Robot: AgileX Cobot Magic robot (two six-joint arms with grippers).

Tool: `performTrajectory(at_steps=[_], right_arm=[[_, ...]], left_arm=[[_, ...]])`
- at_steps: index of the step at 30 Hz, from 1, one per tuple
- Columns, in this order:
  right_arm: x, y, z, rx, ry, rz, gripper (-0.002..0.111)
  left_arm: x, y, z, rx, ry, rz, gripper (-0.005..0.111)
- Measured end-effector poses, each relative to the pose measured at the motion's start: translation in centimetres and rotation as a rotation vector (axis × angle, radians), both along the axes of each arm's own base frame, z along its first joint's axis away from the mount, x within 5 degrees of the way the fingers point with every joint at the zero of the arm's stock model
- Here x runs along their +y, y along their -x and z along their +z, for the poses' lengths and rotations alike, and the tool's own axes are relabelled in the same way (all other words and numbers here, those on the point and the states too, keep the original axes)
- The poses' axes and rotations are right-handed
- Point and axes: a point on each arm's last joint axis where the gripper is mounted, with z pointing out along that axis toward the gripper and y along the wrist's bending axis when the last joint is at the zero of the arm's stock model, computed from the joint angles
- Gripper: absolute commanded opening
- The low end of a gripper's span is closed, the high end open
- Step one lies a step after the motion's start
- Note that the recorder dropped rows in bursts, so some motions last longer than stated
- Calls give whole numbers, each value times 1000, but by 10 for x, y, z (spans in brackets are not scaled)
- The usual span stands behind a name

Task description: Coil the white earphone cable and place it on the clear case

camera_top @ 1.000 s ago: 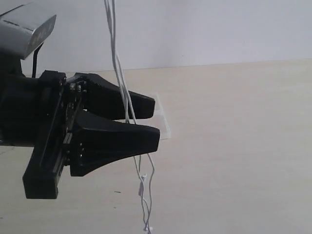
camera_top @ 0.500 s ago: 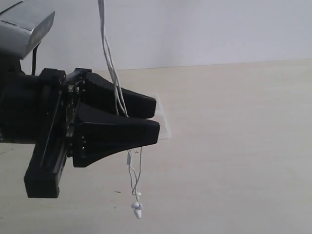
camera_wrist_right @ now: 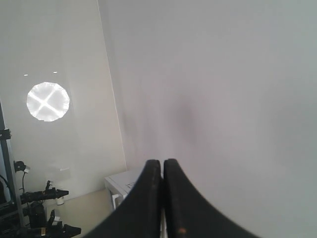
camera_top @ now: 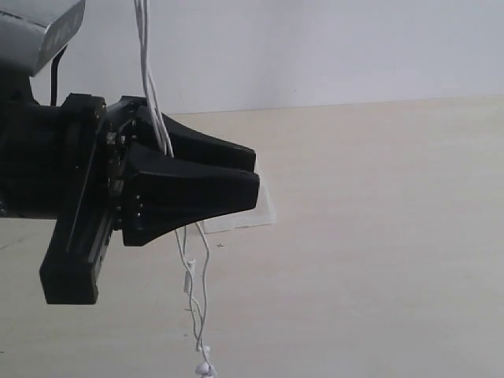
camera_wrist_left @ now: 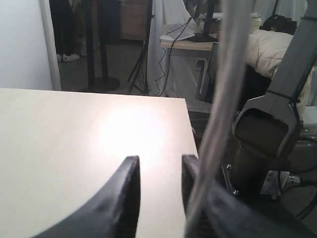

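Hanging vertically, the thin white earphone cable [camera_top: 150,79] crosses the black left end effector [camera_top: 256,176], jaws narrowly apart, near its finger roots; the flat transparent plastic case [camera_top: 260,209] lies on the desk [camera_top: 378,236] just behind.

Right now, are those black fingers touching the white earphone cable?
Cannot tell. The exterior view shows the white earphone cable crossing the left fingers; the wrist view blurs it.

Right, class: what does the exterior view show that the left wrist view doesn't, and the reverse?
Only the exterior view: the clear case and the dangling earbuds. Only the left wrist view: the gap between the left gripper's fingertips, and dark stands beyond the table. Both: that gripper, the white earphone cable and the table.
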Motion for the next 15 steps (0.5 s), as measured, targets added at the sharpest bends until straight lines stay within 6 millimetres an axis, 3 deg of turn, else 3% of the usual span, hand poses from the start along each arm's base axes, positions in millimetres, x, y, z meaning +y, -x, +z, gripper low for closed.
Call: performTrajectory(at_steps=[15], right_arm=[[-6, 6, 4, -22, -11, -7, 0]], left_arm=[[0, -1, -1, 8, -8, 18, 30]])
